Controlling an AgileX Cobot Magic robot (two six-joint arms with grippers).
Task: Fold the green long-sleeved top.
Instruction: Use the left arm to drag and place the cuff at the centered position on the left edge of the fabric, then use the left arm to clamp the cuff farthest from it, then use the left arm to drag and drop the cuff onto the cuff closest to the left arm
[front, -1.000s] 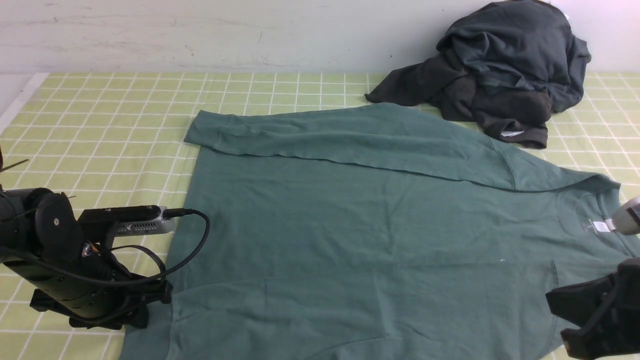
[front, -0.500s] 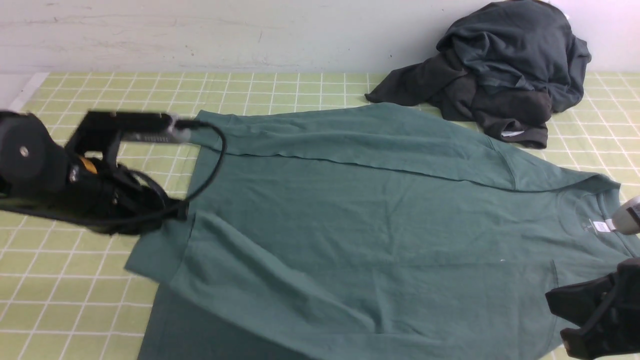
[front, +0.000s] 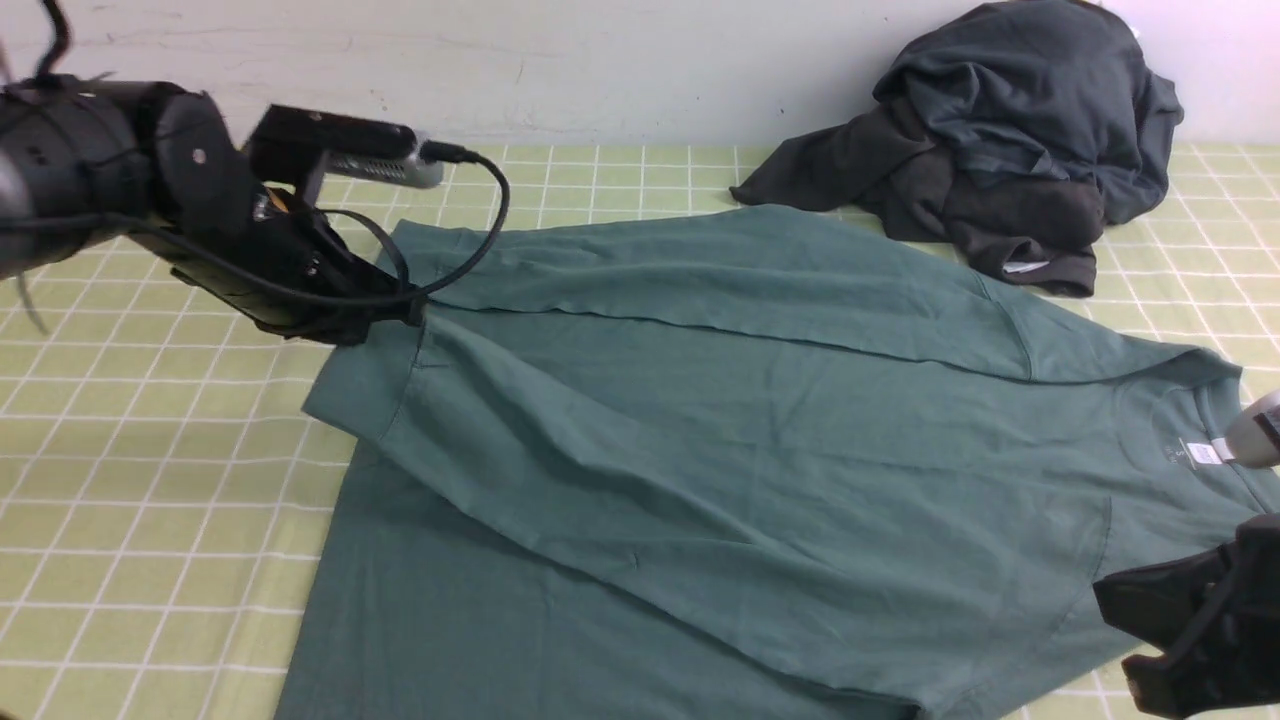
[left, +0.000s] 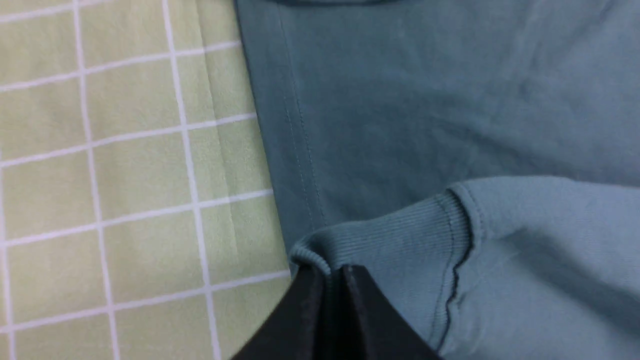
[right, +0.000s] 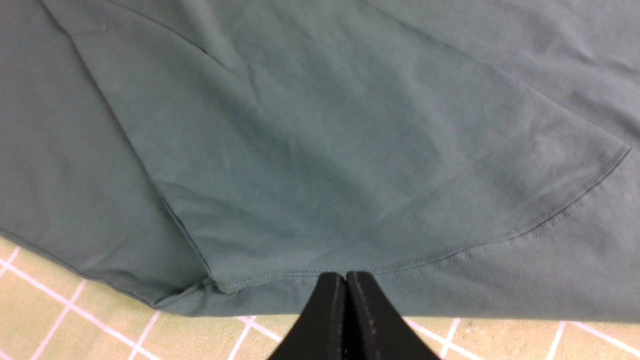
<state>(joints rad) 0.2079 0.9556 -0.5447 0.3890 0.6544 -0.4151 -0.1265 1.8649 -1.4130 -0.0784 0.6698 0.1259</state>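
Observation:
The green long-sleeved top (front: 760, 420) lies spread on the checked cloth, its neck with a white label (front: 1203, 453) to the right. Its far sleeve (front: 700, 270) is folded across the body. My left gripper (front: 405, 310) is at the far left, shut on the ribbed cuff (left: 400, 240) of the near sleeve (front: 600, 480), which runs diagonally over the body. The left wrist view shows the cuff pinched at the left gripper (left: 331, 270). My right gripper (front: 1105, 605) sits at the near right, shut, the gripper (right: 345, 274) tips hovering above the top with no cloth between them.
A heap of dark charcoal garments (front: 1010, 130) lies at the back right, touching the top's far edge. The green checked tablecloth (front: 150, 480) stretches to the left. A white wall (front: 600, 60) closes the back. A pale grey object (front: 1260, 435) shows at the right edge.
My left gripper shut on the sleeve cuff at the near left, rose and swung to the far left, dragging the near sleeve diagonally over the body. The right arm stayed still.

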